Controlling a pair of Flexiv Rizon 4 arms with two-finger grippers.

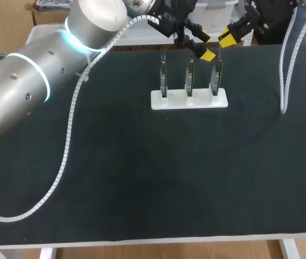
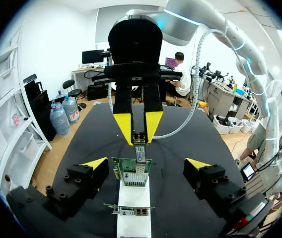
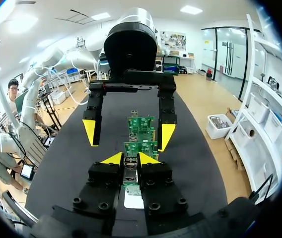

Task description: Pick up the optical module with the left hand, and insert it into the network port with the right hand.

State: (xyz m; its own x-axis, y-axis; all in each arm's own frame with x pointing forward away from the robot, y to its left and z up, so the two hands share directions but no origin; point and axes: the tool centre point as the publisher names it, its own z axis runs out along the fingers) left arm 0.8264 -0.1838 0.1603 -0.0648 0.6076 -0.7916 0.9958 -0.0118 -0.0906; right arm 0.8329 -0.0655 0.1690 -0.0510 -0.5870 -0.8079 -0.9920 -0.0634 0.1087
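The silver optical module (image 2: 140,150) stands upright over the top edge of the green network card (image 2: 131,176) at the right end of the row. My right gripper (image 2: 138,133) is shut on it from above. In the right wrist view the module (image 3: 130,174) sits between that gripper's (image 3: 130,158) yellow tips. My left gripper (image 2: 146,163) hangs wide open just beyond, its fingers standing either side of the card row and touching nothing. In the head view the left gripper (image 1: 199,47) and right gripper (image 1: 225,39) meet above the rightmost card (image 1: 216,75).
A white base (image 1: 189,100) near the table's far edge holds three upright cards in a row. A white ribbed cable (image 1: 67,140) from my left arm trails across the dark mat at the left. Another cable (image 1: 286,75) hangs at the right.
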